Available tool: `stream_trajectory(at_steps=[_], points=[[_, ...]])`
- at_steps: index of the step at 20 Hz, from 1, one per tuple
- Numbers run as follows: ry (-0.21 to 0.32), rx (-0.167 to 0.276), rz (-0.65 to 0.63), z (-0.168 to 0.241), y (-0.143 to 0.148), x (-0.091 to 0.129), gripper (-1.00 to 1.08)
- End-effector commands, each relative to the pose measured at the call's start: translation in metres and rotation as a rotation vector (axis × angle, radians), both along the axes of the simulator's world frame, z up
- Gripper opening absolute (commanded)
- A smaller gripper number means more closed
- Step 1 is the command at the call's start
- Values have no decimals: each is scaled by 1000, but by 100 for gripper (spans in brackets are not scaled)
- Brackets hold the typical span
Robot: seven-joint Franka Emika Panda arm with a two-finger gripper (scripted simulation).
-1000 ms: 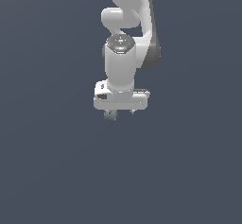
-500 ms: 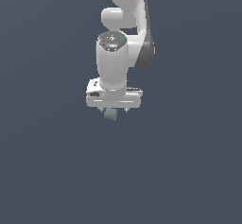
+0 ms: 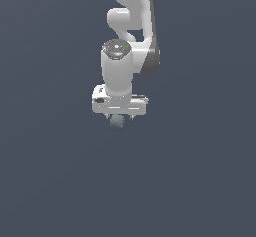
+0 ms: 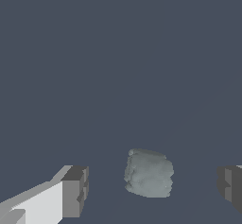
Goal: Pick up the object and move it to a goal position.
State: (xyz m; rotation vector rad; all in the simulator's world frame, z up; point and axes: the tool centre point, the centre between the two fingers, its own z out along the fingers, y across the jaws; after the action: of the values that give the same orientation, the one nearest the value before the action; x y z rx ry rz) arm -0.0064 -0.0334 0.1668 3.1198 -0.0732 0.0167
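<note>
Small lumpy object (image 4: 148,173) sits between the spread fingers (image 4: 74,192), untouched by either; looks light, rigid, rough-sided, so pinch its flatter opposite sides mid-height.

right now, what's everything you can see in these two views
lump: one, pale grey-green, roundish, lying between the two fingers in the wrist view with a gap on each side; in the exterior view it peeks out just under the gripper
surface: one, plain dark blue-grey, fills the background of both views
arm: one, white with dark joint sections, coming down from the top of the exterior view
gripper: one, white body, open
fingers: two, dark grey tips, one on each side of the lump, neither touching it
</note>
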Motion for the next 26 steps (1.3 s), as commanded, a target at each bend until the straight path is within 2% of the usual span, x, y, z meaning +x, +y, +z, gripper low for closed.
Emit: stream_trajectory(at_steps=[1, 13, 18, 26], points=[[2, 4, -26, -11, -3, -8, 100], [7, 21, -172, -65, -20, -58, 100], [8, 22, -192, -72, -22, -65, 100], [9, 22, -190, -84, -22, -65, 100]])
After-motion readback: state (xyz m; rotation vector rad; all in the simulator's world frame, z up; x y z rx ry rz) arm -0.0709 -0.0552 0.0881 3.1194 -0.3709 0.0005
